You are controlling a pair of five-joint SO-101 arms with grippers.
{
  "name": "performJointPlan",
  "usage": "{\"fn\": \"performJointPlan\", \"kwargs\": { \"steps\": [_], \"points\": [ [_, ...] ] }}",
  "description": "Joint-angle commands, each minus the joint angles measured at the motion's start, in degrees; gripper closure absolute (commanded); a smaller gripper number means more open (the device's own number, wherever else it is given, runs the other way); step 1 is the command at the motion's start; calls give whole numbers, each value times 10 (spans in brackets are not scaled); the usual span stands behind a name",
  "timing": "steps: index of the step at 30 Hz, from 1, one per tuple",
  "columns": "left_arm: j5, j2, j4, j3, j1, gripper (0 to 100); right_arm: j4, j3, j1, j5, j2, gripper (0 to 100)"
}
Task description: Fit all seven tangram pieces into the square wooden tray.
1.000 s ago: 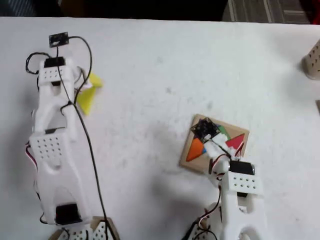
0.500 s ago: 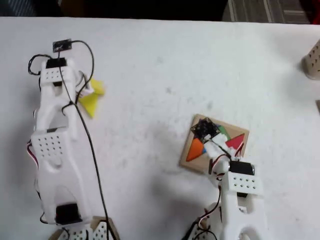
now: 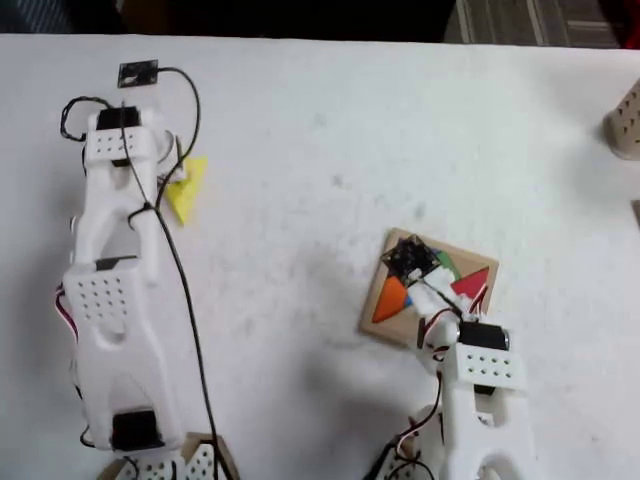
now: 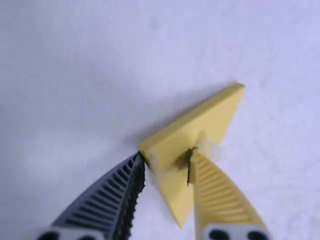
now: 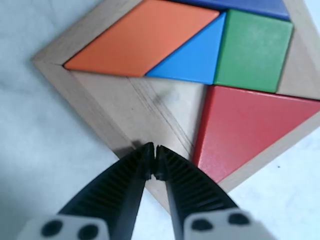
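- Far L: gripping yellow triangle w/ left gripper, jaws closed on its edge; well apart from tray.
- Mid table: plenty of bare room for a carry across.
- In tray: seated orange parallelogram, blue triangle, green square, red triangle, dark blue piece; approx 5 of 7 done, bare wood gaps beside red.
- Over tray's near corner: hanging right gripper, pinched closed, nothing held; prob. needs clearing off before placement.
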Motion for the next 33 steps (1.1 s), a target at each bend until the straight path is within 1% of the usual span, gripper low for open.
{"fn": "performJointPlan", "kwargs": {
  "steps": [1, 7, 10, 12, 17, 22, 26, 33],
  "points": [
    [-7, 11, -6, -2, 7, 884, -4, 3, -7, -6, 0, 982],
    [-7, 4, 30, -7, 9, 884, -4, 3, -7, -6, 0, 982],
    [-4, -23, 36, -1, 14, 884, -4, 3, -7, -6, 0, 982],
    [-4, -43, 57, -1, 16, 884, -4, 3, -7, -6, 0, 982],
    [-4, -64, 94, -1, 48, 884, -4, 3, -7, -6, 0, 982],
    [-3, -59, 96, -1, 73, 884, -4, 3, -7, -7, 0, 982],
    [18, -63, 100, -7, 74, 903, -3, 3, -7, -7, 0, 982],
    [21, -63, 104, -7, 93, 906, -3, 3, -6, -6, 0, 982]
  ]
}}
